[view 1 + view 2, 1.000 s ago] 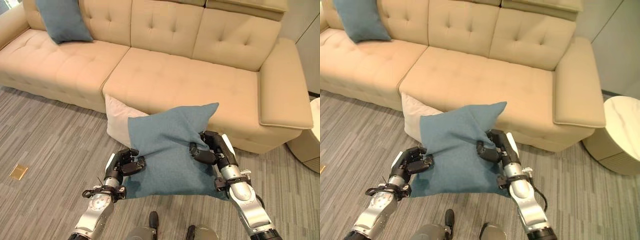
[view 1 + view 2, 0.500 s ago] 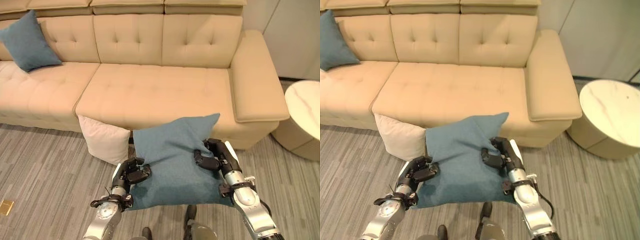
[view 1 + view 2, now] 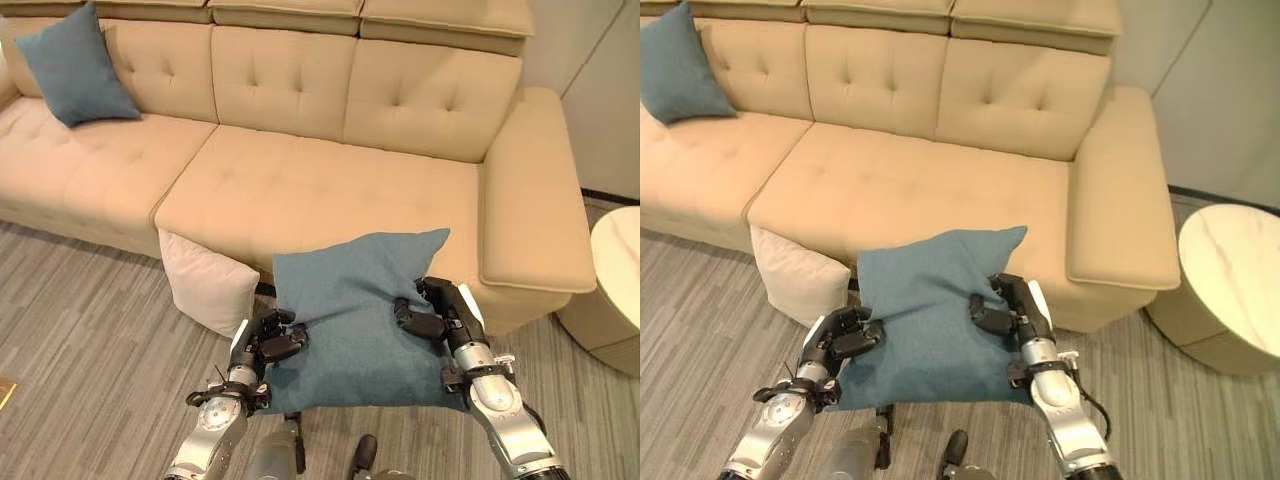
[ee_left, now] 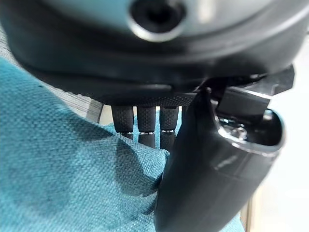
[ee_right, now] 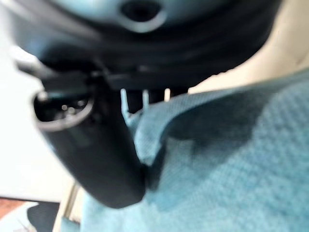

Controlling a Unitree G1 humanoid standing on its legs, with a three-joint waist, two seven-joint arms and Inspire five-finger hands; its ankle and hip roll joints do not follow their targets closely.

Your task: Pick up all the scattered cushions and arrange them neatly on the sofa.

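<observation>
I hold a teal cushion (image 3: 355,320) off the floor in front of the beige sofa (image 3: 320,180). My left hand (image 3: 268,338) pinches its left edge, and my right hand (image 3: 432,315) pinches its right edge; thumbs press into the fabric (image 4: 72,183) in both wrist views. A white cushion (image 3: 208,282) stands on the floor, leaning against the sofa's front, just left of the held one. A second teal cushion (image 3: 75,65) rests upright against the sofa's back at its far left end.
A round white side table (image 3: 1230,285) stands right of the sofa's armrest (image 3: 535,200). The floor is grey striped carpet (image 3: 90,330). The middle and right sofa seats (image 3: 330,190) lie bare.
The camera view has shifted, so the sofa and side table sit differently in the picture. Both hands keep their hold, and the teal cushion is now a little lower in front of me.
</observation>
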